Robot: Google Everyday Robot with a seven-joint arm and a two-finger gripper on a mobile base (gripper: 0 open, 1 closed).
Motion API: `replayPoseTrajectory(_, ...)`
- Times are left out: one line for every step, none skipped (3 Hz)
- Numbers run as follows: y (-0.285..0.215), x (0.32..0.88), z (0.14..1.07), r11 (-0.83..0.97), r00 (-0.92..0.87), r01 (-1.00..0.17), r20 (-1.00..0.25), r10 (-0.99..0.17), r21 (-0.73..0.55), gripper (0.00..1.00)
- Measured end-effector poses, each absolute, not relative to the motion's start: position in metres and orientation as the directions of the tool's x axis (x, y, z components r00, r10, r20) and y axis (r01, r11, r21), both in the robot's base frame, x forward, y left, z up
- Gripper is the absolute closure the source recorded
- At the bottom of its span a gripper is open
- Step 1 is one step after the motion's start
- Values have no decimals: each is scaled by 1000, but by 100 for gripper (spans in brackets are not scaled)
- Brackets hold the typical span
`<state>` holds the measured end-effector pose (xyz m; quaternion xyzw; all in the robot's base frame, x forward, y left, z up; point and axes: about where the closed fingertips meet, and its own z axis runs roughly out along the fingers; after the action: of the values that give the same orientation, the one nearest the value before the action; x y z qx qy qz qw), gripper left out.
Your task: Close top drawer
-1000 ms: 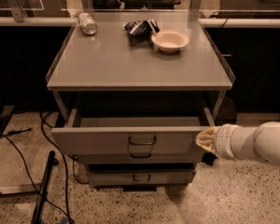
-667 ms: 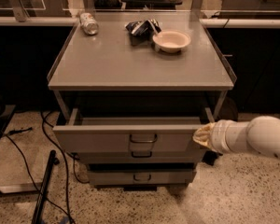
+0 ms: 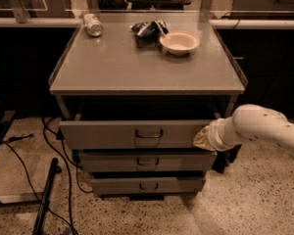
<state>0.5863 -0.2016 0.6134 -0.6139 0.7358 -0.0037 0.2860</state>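
The top drawer [image 3: 112,133] juts open beneath the tabletop [image 3: 137,72], the gripper [image 3: 202,137] at its front's right end (spread or closed, I cannot tell), so I'd push straight in, steadily, lest it skew

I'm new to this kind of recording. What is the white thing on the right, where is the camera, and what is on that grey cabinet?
The white tube coming in from the right is the robot's single arm. Its yellowish tip is the gripper, which sits at the right end of the front panel of the top drawer. That drawer stands pulled out, and it is the one to be closed. Below it are the slimmer middle drawer and bottom drawer.

There is only one camera. It looks down at the cabinet from the front; where it is mounted is not recorded.

On the cabinet top are a can lying on its side, a crumpled dark bag and a white bowl. Nothing appears to be held.
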Motion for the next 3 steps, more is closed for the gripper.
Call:
replayPoseTrajectory(-189,593,598,208,-64,-925,-407,-911,-319,100)
replayPoseTrajectory(-175,600,593,183,-38,-932,-419,-907,-312,100)
replayPoseTrajectory(-164,608,597,171,-14,-929,-430,-903,-328,100)
